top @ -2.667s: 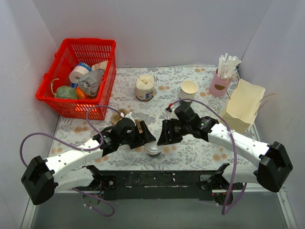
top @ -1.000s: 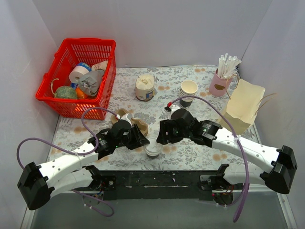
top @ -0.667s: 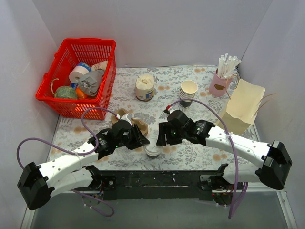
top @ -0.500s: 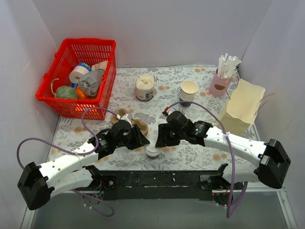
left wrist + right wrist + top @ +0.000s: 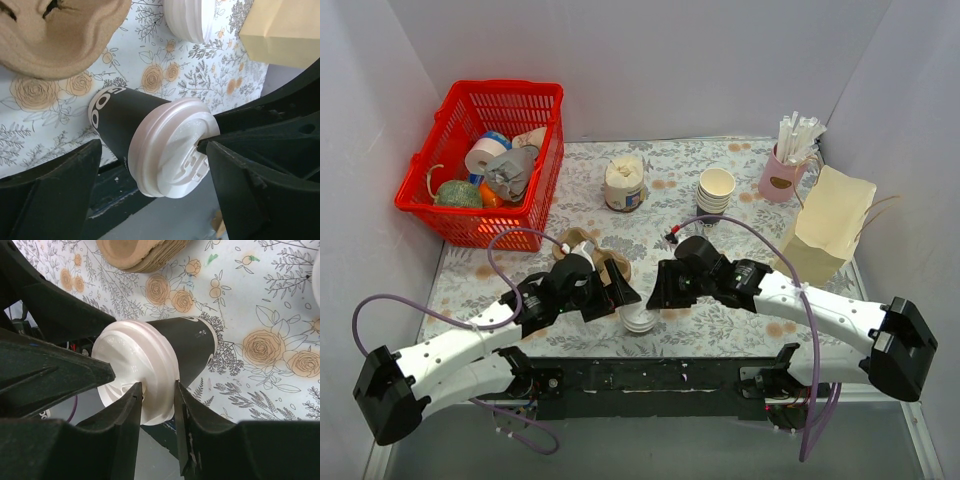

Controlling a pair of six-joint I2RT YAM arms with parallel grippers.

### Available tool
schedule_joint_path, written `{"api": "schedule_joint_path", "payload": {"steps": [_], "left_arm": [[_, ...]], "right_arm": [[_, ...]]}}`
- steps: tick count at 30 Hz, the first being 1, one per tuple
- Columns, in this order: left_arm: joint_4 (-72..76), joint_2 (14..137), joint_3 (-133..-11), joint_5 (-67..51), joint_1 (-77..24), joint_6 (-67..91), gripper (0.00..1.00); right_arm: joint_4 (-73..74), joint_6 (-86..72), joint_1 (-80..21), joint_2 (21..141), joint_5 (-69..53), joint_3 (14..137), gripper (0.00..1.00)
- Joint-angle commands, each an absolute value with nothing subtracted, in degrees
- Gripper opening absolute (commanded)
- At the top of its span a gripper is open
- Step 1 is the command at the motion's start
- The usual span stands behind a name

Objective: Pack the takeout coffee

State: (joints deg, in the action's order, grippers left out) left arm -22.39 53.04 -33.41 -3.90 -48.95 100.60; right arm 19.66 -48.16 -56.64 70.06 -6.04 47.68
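Black takeout coffee [image 5: 155, 357], lid between right fingers [image 5: 127, 425].

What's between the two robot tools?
A black paper cup with a white plastic lid, between the open left tool and the right tool pinching its lid. Both wrist views show it.

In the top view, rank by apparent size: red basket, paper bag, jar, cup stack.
1. Red basket
2. Paper bag
3. Jar and cup stack look about alike, so they are not ranked.
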Motion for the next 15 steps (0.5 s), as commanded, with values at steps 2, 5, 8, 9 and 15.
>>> {"api": "schedule_joint_path", "payload": {"steps": [2, 5, 8, 9, 15], "left_arm": [[-25.5, 49.8, -33.9, -5.9, -49.4, 102.8, 0.94], [-25.4, 49.3, -33.6, -5.7, -49.6, 104.1, 0.97], [-25.3, 50.1, -33.7, -5.9, -49.7, 104.1, 0.97], [-25.1, 50.3, -33.9, -6.0, -49.7, 104.1, 0.97], [-25.0, 50.5, -34.6, -6.9, -49.8, 103.9, 0.96]], "right_arm": [[19.6, -49.2, -56.9, 67.2, -1.8, 45.9, 0.33], [19.3, -49.3, -56.9, 66.8, -1.5, 45.8, 0.33], [20.4, -48.8, -56.9, 67.0, -0.3, 46.9, 0.33], [21.3, -48.3, -57.0, 67.1, -0.3, 47.7, 0.33], [23.4, -47.5, -56.9, 67.5, 1.7, 49.7, 0.33]]}}
